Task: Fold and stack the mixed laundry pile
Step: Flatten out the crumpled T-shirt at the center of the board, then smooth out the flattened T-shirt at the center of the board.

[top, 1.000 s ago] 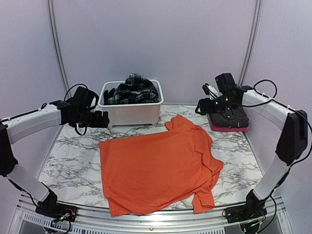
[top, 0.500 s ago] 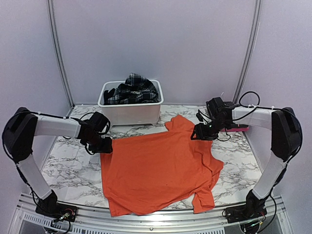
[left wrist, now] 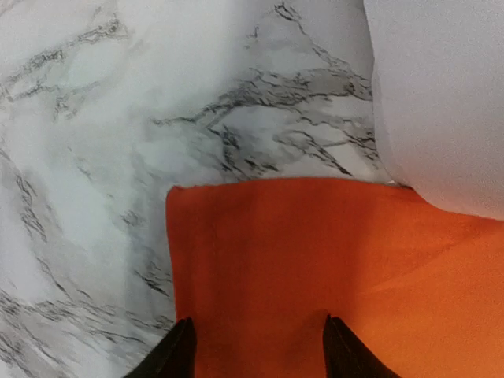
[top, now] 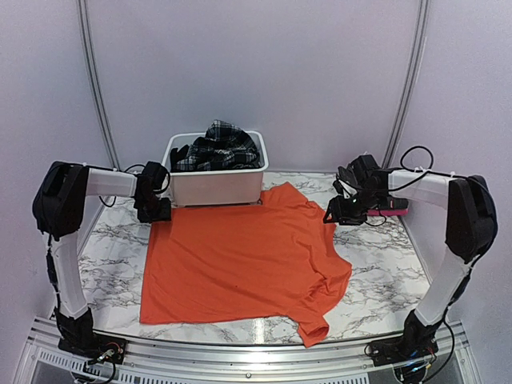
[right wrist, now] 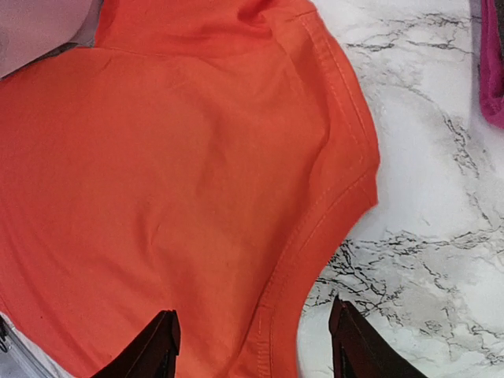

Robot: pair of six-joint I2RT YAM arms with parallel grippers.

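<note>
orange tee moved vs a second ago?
Yes. The orange T-shirt slid toward the white tub and slightly left. Its far edge now meets the tub's base, where a bare strip lay between them before.

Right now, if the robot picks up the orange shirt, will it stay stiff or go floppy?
Probably floppy: the orange shirt lies thin and flat on the marble table, its sleeve creased. It's likely light, and pushed, would bunch or slide, not roll.
</note>
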